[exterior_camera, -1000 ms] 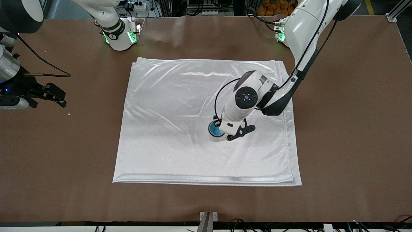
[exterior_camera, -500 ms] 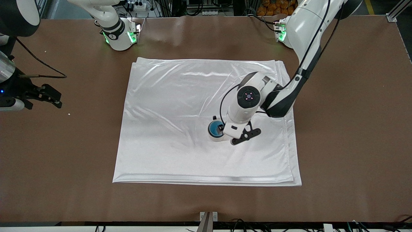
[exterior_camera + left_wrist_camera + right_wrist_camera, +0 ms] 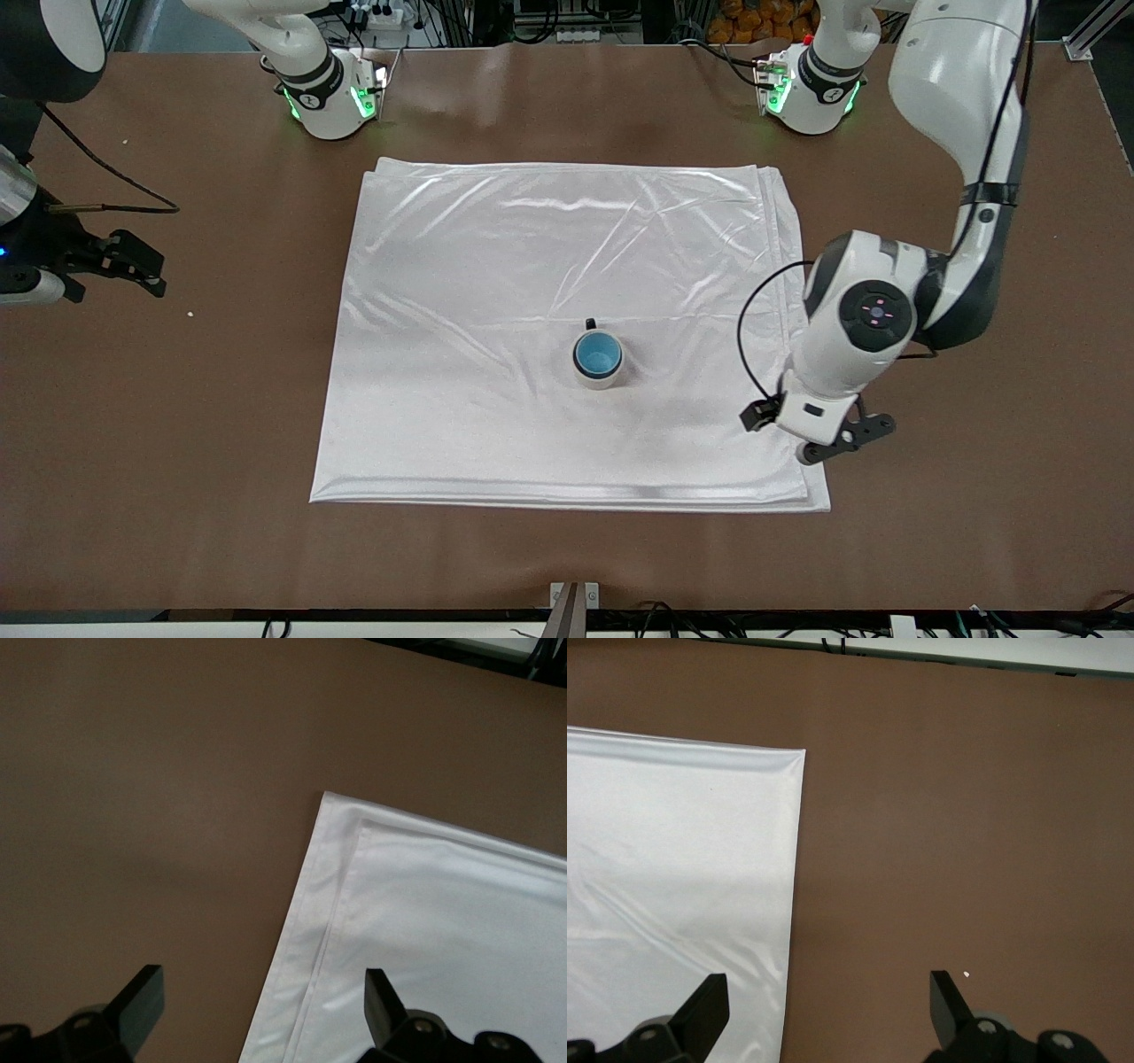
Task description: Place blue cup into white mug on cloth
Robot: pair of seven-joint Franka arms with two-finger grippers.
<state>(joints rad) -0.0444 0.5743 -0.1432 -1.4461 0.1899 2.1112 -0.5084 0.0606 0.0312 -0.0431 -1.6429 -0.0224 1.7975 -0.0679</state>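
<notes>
Brown and matte, the desk [image 3: 974,496] carries the cloth [image 3: 496,266], a shiny white square spread across its middle. On the cloth, slightly toward five o'clock from its centre, stands the white mug [image 3: 599,361] upright, its small dark handle pointing to twelve o'clock. The blue cup [image 3: 597,355] sits inside the mug, its bright blue interior showing within the pale rim. The left claw [image 3: 819,434] hangs over the cloth's edge near its corner toward the left arm's end of the desk, at about four o'clock from the mug and well apart from it, jaws spread wide and holding nothing. The right claw [image 3: 133,263] waits over bare desk at nine o'clock from the cloth, likewise spread and empty.
</notes>
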